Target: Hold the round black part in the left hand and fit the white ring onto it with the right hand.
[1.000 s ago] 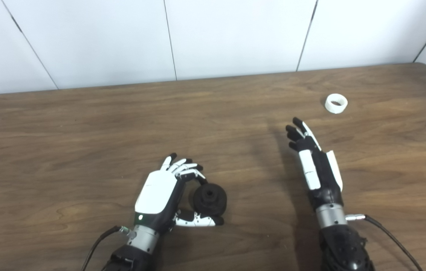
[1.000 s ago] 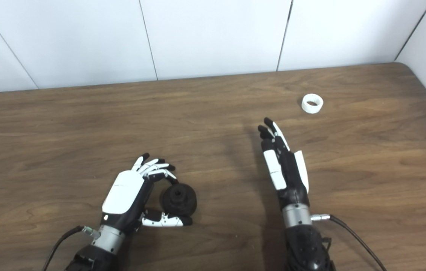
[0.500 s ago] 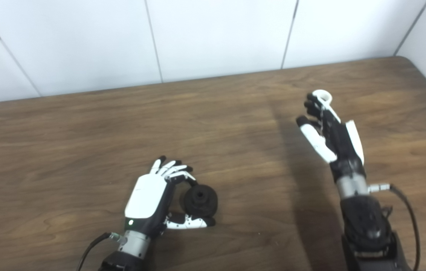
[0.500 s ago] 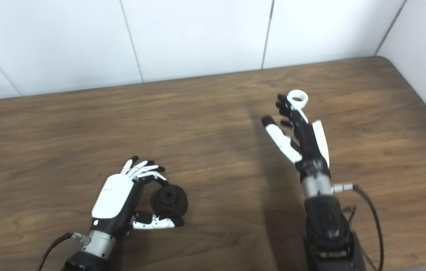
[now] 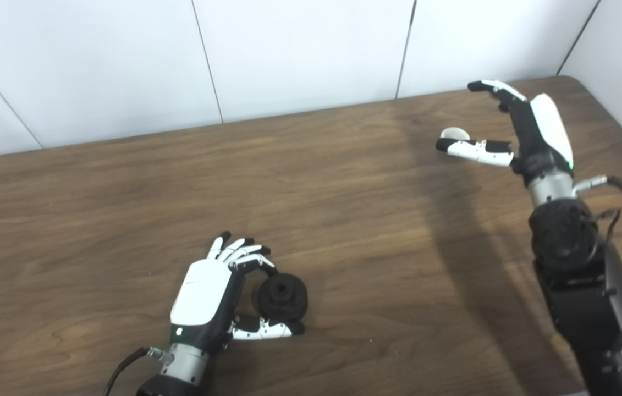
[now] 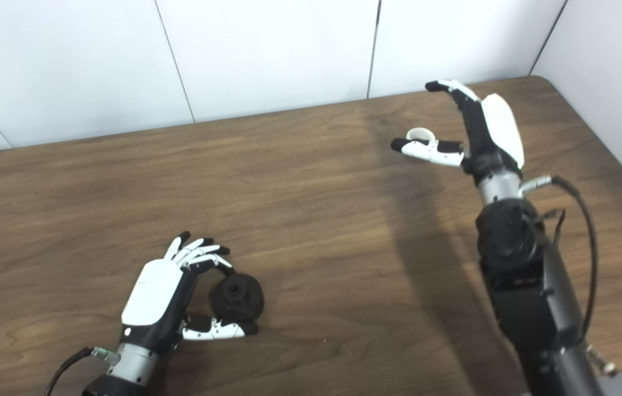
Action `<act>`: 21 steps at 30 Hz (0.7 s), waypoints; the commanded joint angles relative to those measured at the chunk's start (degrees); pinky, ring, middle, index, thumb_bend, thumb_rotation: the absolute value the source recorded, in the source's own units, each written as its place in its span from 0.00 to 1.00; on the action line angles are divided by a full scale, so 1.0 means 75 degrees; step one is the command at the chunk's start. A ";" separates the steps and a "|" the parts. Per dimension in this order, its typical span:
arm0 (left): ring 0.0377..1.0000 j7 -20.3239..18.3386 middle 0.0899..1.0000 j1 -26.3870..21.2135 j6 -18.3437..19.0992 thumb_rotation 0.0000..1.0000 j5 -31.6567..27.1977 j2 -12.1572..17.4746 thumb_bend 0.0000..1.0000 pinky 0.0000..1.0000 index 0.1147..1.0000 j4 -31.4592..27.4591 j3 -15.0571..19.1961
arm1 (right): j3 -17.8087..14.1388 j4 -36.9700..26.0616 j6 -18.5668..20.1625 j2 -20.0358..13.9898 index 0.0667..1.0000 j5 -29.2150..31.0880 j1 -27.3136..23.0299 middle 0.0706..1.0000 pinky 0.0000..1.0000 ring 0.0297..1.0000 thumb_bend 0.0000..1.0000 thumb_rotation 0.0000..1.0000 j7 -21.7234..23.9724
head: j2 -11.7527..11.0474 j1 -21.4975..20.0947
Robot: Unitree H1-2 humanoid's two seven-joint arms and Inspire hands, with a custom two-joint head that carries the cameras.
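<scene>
— White ring (image 5: 453, 133) in the left eye view?
— It is lying on the surface (image 5: 343, 181) near the far right corner, under the open right robot hand (image 5: 514, 129), behind its thumb.

— And the right eye view?
— The round black part (image 6: 236, 297) is sitting near the front edge, the left robot hand (image 6: 170, 294) curling loosely around it; whether it is gripping, I cannot tell. Bare wood is lying wide between both.

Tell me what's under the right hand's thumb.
The white ring peeks out just behind the right hand's thumb, on the table. Its near side is covered, so contact can't be judged.
</scene>
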 commanded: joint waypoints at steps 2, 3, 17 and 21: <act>0.88 -0.0230 0.76 0.0063 0.0049 0.05 0.0100 0.0199 0.52 1.00 0.42 0.0041 0.0031 | 0.0089 0.0312 0.0008 -0.0483 0.75 -0.0216 -0.0613 0.91 0.87 0.95 0.78 0.34 0.0200 | 0.0000 -0.0023; 0.88 -0.0244 0.76 0.0059 0.0072 0.05 0.0130 0.0206 0.52 1.00 0.42 0.0035 0.0030 | 0.0131 0.0505 0.0040 -0.0593 0.75 -0.0240 -0.0741 0.92 0.87 0.96 0.79 0.33 0.0281 | 0.0000 -0.0023; 0.88 -0.0266 0.76 0.0058 0.0054 0.05 0.0135 0.0240 0.52 1.00 0.42 0.0024 0.0088 | 0.1207 0.2755 0.0401 -0.1435 0.72 -0.0580 -0.2121 0.96 0.94 1.00 0.86 0.26 0.1436 | 0.0015 -0.0033; 0.88 -0.0310 0.76 0.0064 0.0089 0.05 0.0184 0.0249 0.52 1.00 0.42 -0.0020 0.0098 | 0.1482 0.3080 0.0567 -0.1484 0.72 -0.0699 -0.2413 0.96 0.96 1.00 0.86 0.26 0.1690 | 0.0026 -0.0042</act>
